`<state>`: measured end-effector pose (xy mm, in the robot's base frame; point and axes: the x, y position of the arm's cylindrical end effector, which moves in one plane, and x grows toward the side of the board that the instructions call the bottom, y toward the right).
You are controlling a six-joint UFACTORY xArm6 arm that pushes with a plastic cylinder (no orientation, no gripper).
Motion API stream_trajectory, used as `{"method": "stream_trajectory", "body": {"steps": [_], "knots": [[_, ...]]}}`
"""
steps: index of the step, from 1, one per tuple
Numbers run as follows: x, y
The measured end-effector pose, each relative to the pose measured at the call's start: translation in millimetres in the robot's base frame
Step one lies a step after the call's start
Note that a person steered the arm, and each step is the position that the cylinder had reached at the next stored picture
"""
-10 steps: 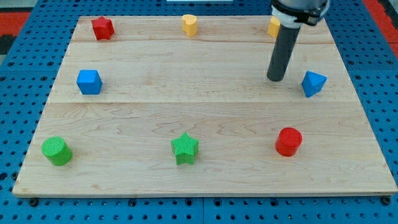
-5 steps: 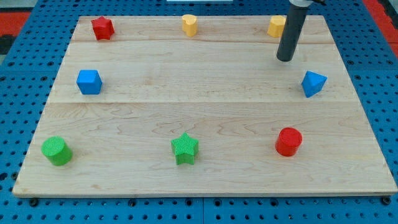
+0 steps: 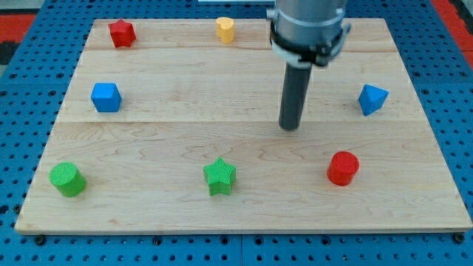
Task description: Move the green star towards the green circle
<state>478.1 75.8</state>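
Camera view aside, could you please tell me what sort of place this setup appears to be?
Probably a robotics lab bench for pushing trials. A pale wooden board lies on a blue perforated base, small coloured blocks such as the green star and green circle are scattered on it, and my tip stands among them.

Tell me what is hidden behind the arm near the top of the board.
The arm covers part of the wooden board near the view's top, so anything there is hidden. The yellow block shows beside it, on the view's left. My tip touches no block.
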Motion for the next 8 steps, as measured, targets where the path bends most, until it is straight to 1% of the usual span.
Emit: {"method": "stream_trajectory", "body": {"steps": [1, 2, 3, 4, 6, 7, 8], "knots": [[35, -55], [48, -125], [67, -115], [67, -88], [35, -3], [45, 6], [87, 28]]}}
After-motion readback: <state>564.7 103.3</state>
